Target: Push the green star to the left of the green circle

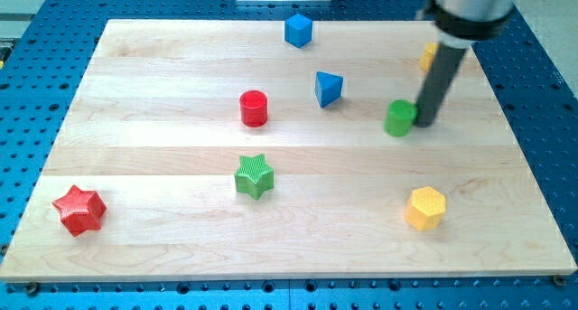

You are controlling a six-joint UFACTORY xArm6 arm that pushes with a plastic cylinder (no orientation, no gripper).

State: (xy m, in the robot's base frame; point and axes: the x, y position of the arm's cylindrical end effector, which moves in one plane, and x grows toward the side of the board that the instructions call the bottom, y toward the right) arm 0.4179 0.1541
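The green star (254, 176) lies on the wooden board (163, 93) a little left of centre, toward the view's bottom. The green circle (399, 117) stands at the view's right of centre. My tip (422, 124) touches or nearly touches the green circle's right side. The dark rod rises from there to the view's top right. The star is far to the view's left of the circle and lower down, well apart from my tip.
A red cylinder (254, 108) stands straight above the star in the view, and a blue triangular block (328, 89) lies between star and circle, higher up. A blue cube (298, 30) sits at the top. A yellow block (428, 56) is partly hidden behind the rod. A yellow hexagon (425, 208) lies bottom right, a red star (79, 210) bottom left.
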